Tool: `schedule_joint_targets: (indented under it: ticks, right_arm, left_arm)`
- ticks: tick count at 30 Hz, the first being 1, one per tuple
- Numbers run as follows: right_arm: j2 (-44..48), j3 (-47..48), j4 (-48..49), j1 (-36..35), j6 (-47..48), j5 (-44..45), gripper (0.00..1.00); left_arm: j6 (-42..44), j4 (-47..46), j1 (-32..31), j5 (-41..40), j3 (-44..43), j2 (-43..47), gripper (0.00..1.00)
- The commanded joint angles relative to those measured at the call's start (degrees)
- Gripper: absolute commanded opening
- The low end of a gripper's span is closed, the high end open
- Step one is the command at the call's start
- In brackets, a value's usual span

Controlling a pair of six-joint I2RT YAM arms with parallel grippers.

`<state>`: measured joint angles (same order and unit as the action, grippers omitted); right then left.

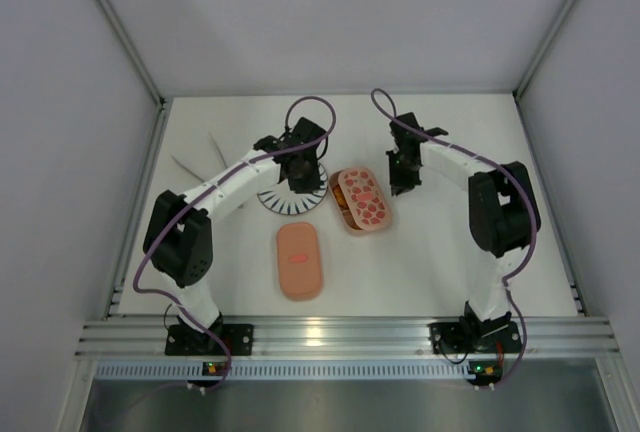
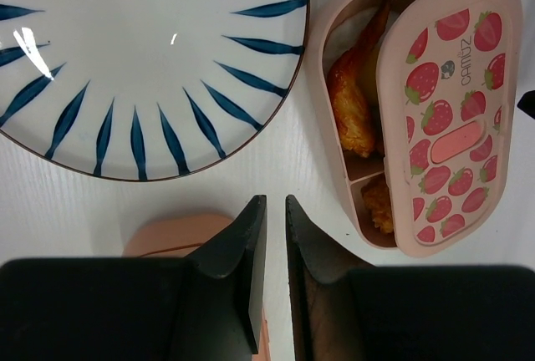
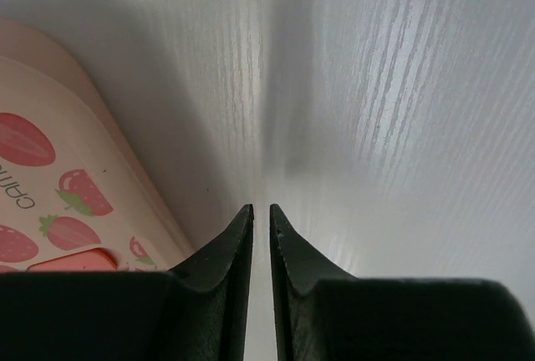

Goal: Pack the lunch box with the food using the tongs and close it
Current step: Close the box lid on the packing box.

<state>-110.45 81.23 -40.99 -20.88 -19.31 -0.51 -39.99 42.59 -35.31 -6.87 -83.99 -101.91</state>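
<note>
The strawberry lid [image 2: 456,119] sat skewed on the filled tray [image 2: 333,39], so I poised the left gripper [image 2: 272,211] and right gripper [image 3: 261,215], narrow and empty, flanking it for seating.

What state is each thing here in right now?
Strawberry lid: askew on its tray, not closed.
Tray: holds food, partly uncovered.
Plate: bare where visible.
Second box: lid on.
Tongs: lying loose, unheld.
Left gripper: nearly shut, empty.
Right gripper: nearly shut, empty.
</note>
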Motion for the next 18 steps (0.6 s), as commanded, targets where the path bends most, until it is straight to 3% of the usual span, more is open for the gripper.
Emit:
schedule_joint_targets:
  ticks: [1,10,18]
  right_arm:
    - [-0.82,-0.72,1.88,-1.09,-0.29,-1.86,0.12]
    - [-0.29,-2.92,3.90,-1.53,-1.52,-6.51,0.12]
    - [-0.90,0.85,2.85,-2.93,-1.78,-8.80,0.12]
  left_arm:
    - [-0.35,-1.19,-0.20,-0.07,0.31,0.48,0.20]
    - [-0.53,-1.63,-0.64,0.46,0.40,-0.48,0.20]
    - [-0.53,-1.89,-0.81,0.63,0.75,-1.62,0.20]
